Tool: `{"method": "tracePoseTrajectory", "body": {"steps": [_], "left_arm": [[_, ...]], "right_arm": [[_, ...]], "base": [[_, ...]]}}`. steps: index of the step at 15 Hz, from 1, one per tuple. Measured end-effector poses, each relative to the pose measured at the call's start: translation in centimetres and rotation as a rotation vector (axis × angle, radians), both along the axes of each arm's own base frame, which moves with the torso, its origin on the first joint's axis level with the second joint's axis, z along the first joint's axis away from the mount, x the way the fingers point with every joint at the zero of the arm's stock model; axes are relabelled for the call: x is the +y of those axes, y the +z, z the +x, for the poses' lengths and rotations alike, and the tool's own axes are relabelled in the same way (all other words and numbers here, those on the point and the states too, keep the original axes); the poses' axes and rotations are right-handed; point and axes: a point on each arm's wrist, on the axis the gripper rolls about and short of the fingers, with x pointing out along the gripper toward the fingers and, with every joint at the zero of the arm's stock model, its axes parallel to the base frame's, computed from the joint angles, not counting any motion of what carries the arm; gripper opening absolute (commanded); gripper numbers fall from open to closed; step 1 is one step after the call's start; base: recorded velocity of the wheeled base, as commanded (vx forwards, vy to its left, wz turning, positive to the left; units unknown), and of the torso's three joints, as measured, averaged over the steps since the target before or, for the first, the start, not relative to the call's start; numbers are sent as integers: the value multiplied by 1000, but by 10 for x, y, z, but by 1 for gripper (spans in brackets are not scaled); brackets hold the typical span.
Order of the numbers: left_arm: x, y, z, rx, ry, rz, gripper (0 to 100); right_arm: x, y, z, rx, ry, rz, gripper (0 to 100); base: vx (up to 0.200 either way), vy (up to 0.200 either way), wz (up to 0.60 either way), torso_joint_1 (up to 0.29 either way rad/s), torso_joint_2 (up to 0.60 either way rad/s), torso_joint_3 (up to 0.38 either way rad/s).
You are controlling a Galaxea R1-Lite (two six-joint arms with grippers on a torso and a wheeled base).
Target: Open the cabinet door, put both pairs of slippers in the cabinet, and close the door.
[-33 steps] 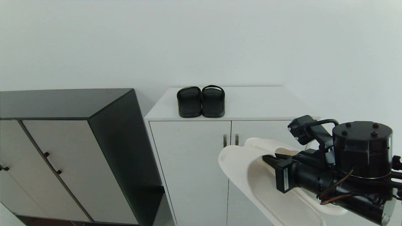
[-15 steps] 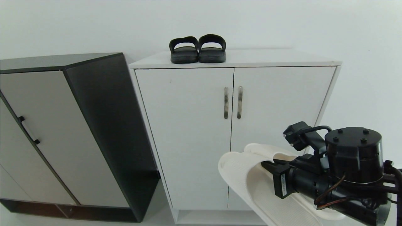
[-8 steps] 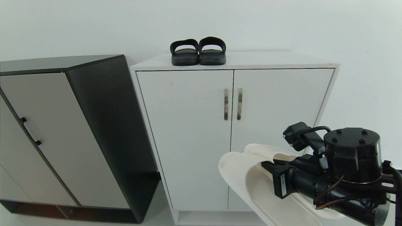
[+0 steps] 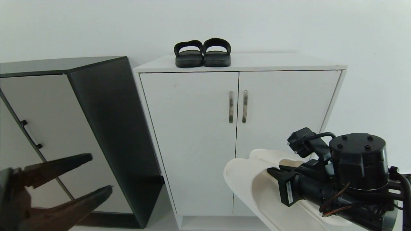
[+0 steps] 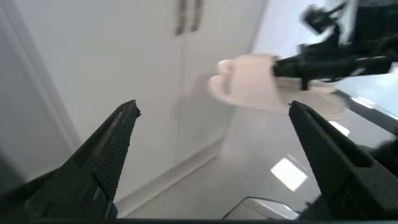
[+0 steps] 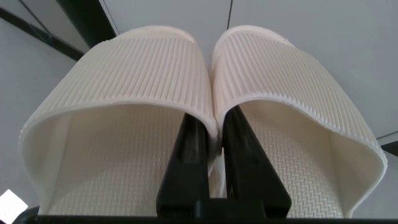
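The pair of white slippers [image 4: 245,179] is pinched by its adjoining inner sides in the right gripper [image 4: 273,170], low in front of the white cabinet [image 4: 189,128]. Both cabinet doors are shut. The black slippers [image 4: 203,53] are placed on its top. The left gripper [image 4: 101,172] is spread wide and holds nothing.

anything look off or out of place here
Only the black slippers, sitting on top of the shut white cabinet instead of inside. The white slippers in the right gripper look straight; nothing damaged.
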Motion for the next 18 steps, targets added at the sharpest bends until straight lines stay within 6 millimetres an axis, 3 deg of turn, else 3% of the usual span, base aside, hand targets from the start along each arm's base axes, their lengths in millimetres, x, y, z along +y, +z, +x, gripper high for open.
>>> {"method": "tracePoseTrajectory", "body": {"steps": [3, 10, 14, 18], "left_arm": [[-31, 22, 41, -16, -125, -32, 100], [-115, 40, 136, 22, -300, -97, 100], [-156, 49, 168, 59, -403, -142, 100], [-176, 49, 188, 116, -518, -155, 100]], "right_arm": [[1, 3, 1, -23, 2, 22, 0], [1, 0, 0, -9, 29, 25, 0], [-1, -2, 0, 1, 37, 22, 0], [0, -2, 0, -4, 37, 27, 0]], "base": [[0, 0, 0, -12, 150, 105], [0, 0, 0, 0, 8, 5], [0, 0, 0, 0, 0, 0], [0, 0, 0, 0, 0, 0]]}}
